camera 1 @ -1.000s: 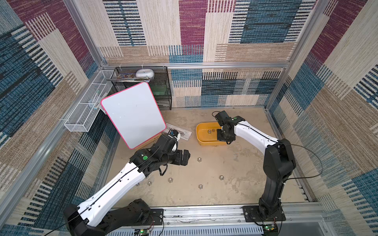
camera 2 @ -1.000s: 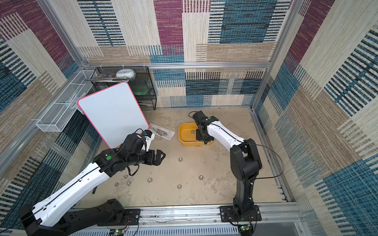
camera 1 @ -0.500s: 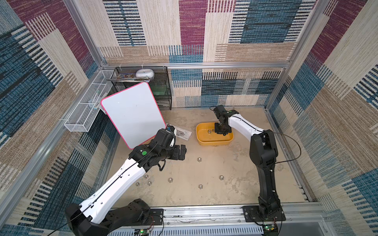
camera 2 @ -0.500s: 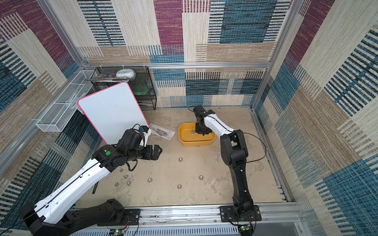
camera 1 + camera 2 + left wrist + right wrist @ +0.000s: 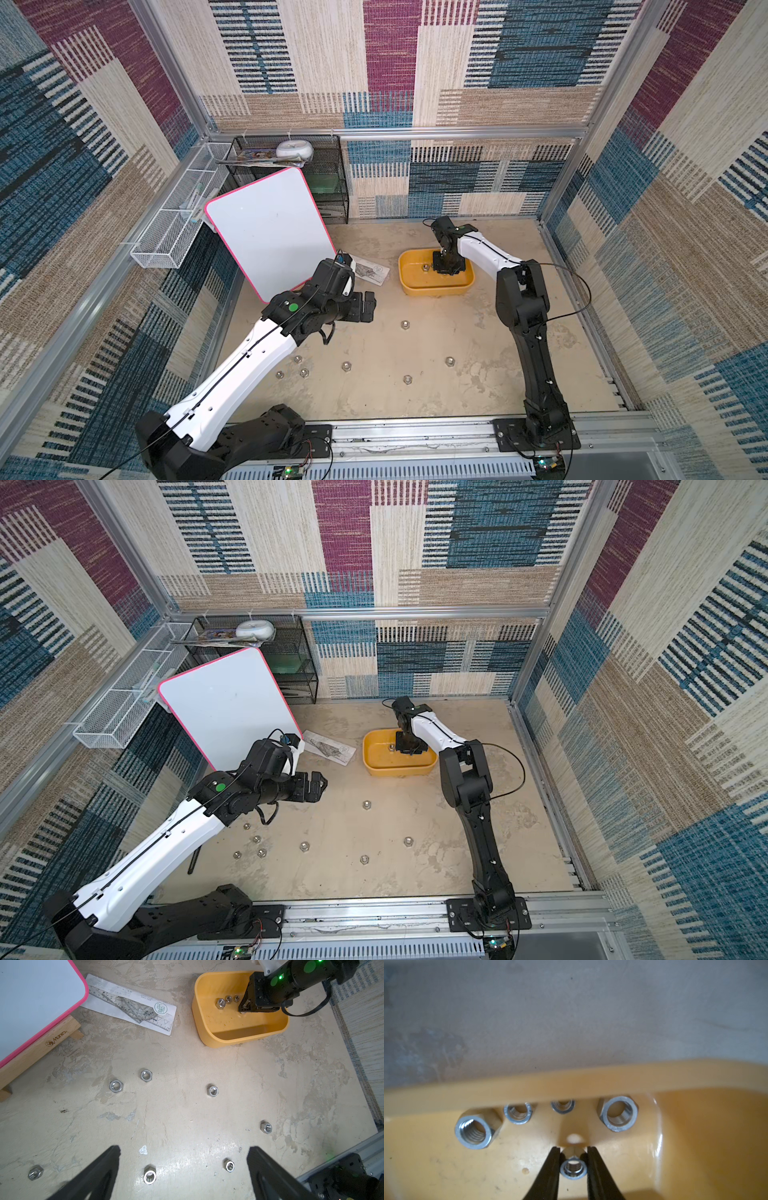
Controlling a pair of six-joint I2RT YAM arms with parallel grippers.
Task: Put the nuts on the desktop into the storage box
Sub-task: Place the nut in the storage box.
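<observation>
The mustard-yellow storage box stands on the desktop at the back centre. My right gripper reaches down into it, its fingers opening around a small silver nut to let it go onto the box floor. Several more nuts lie along the box's wall. My left gripper hovers wide open and empty above the desktop, left of the box. Several loose nuts are scattered on the desktop in front of it.
A pink-edged whiteboard on a wooden stand leans at the left. A ruler sheet lies between it and the box. A black mesh shelf and a white wire basket sit at the back left. A metal rail runs along the front.
The right arm has folded its elbow up and brought its gripper from the box's near right side down into the box. The left gripper has drawn back a little to the left.
</observation>
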